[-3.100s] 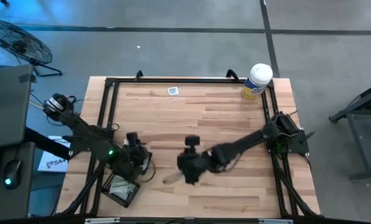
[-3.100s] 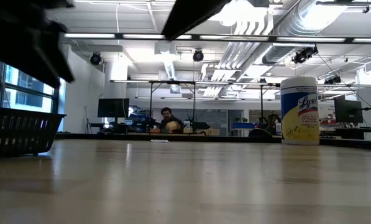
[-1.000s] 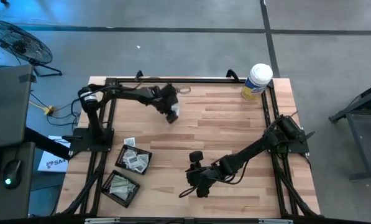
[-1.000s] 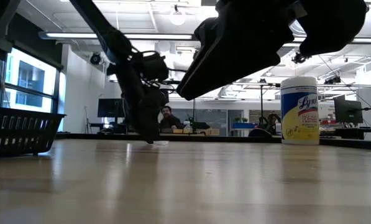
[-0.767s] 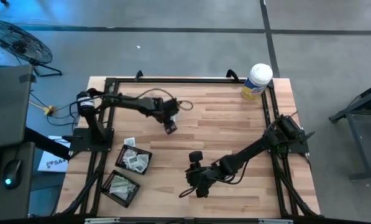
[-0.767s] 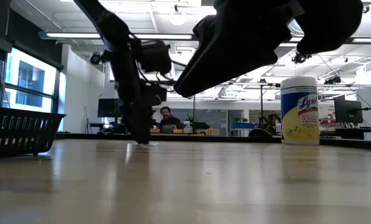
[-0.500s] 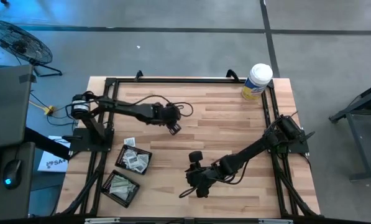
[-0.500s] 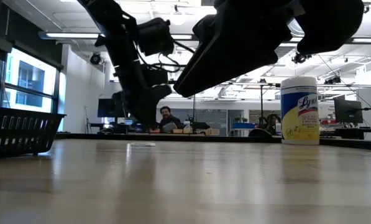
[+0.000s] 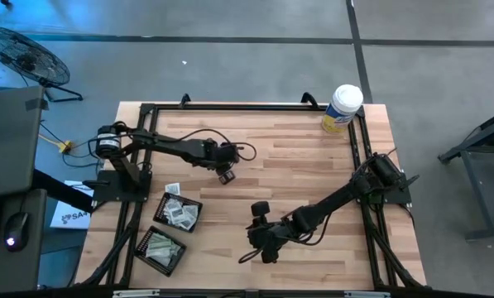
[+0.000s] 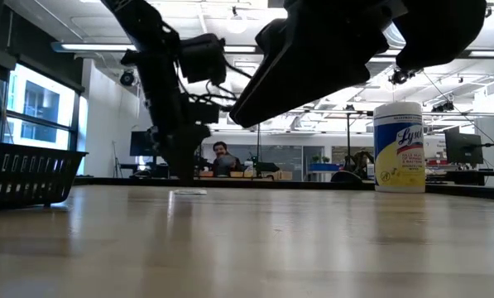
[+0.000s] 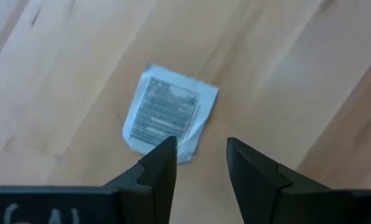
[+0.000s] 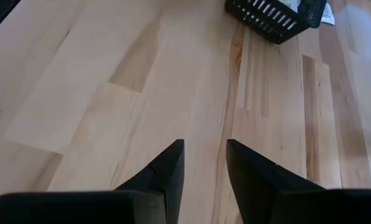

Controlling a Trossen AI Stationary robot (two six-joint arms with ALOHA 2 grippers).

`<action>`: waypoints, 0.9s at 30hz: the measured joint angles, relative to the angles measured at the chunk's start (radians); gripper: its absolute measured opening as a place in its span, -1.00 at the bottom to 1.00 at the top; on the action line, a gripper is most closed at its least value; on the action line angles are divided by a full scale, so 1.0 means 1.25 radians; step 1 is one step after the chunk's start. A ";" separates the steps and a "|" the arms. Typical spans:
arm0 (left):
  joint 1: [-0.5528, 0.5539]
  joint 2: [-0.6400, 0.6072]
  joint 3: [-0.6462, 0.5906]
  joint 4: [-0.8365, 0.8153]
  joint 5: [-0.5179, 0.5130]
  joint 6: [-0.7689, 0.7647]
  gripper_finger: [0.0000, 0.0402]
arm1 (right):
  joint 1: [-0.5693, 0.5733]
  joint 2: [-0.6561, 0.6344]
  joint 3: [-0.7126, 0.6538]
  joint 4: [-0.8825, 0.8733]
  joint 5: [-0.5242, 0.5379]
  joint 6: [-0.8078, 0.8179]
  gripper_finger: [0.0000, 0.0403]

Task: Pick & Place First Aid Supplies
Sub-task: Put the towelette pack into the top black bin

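Left claw [image 9: 225, 176] stands over the middle-left of the worktop [image 9: 296, 165], to the right of the two black mesh trays [image 9: 178, 211]; in its wrist view the fingers [image 11: 160, 165] stand apart with a narrow gap and nothing is seen between them.

One square white-grey packet [image 11: 169, 113] lies flat on the wood just ahead of that claw, its printed face up; one corner sits just beyond one fingertip, though whether they touch cannot be told; the packet is off to that finger's side rather than centred in the gap, and set at a slant to the line of the jaws; being near square, it shows no marked long axis. In the low view a small flat packet [image 10: 189, 192] lies on the worktop beside the left arm.

Right claw [image 9: 259, 245] waits low over the front-centre of the worktop; fingers [image 12: 166, 165] apart, nothing between them, bare wood and a black mesh tray ahead.

Judgement: the left arm is plainly the nearer; the pick turns on shifting the claw sideways to centre the packet before closing.

White canister [image 9: 342, 108] stands at the far right corner, well apart.
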 joint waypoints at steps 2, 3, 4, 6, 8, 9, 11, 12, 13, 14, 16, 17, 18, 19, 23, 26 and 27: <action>0.010 0.000 -0.017 0.014 -0.004 0.027 -0.32 | 0.000 0.000 0.000 0.001 0.000 0.000 -0.44; 0.011 0.000 -0.024 0.024 -0.005 0.036 -0.32 | 0.000 0.000 0.000 0.001 0.000 0.000 -0.44; 0.018 0.000 -0.030 0.032 -0.005 0.042 -0.32 | 0.000 0.000 0.000 0.002 0.000 0.000 -0.44; 0.031 0.000 -0.043 0.047 -0.002 0.047 -0.32 | 0.000 0.000 0.000 0.007 0.000 0.000 -0.44; 0.046 0.005 -0.058 0.069 0.006 0.060 -0.32 | 0.000 0.000 0.000 0.008 0.000 0.000 -0.44; 0.052 0.007 -0.066 0.083 0.010 0.064 -0.32 | 0.000 0.000 0.000 0.008 0.000 0.000 -0.44; 0.064 0.005 -0.080 0.100 0.013 0.066 -0.32 | 0.000 0.000 0.000 0.008 0.000 0.000 -0.44; 0.070 0.005 -0.086 0.111 0.022 0.067 -0.32 | 0.000 0.000 0.000 0.008 0.000 0.000 -0.44; 0.074 0.004 -0.092 0.121 0.038 0.070 -0.32 | 0.000 0.000 0.000 0.008 0.000 0.000 -0.44; 0.079 0.003 -0.098 0.129 0.054 0.078 -0.32 | 0.000 0.000 0.000 0.008 0.000 0.000 -0.44; 0.080 0.002 -0.102 0.133 0.076 0.091 -0.32 | 0.000 0.000 0.000 0.008 0.001 0.000 -0.44; 0.079 0.003 -0.105 0.134 0.078 0.092 -0.32 | 0.000 0.000 0.000 0.008 0.001 0.000 -0.44; 0.078 0.003 -0.106 0.135 0.076 0.093 -0.32 | 0.000 0.000 0.000 0.008 0.002 0.000 -0.44; 0.077 0.003 -0.110 0.135 0.076 0.095 -0.32 | 0.000 0.000 0.000 0.008 0.002 0.000 -0.44; 0.078 0.004 -0.131 0.144 0.086 0.110 -0.35 | 0.000 0.000 0.000 0.008 0.003 0.000 -0.44; 0.077 0.003 -0.163 0.188 0.092 0.112 -0.48 | 0.000 0.000 0.000 0.008 0.003 0.000 -0.44; 0.077 0.002 -0.173 0.204 0.095 0.112 -0.55 | 0.000 0.000 0.000 0.008 0.003 0.000 -0.44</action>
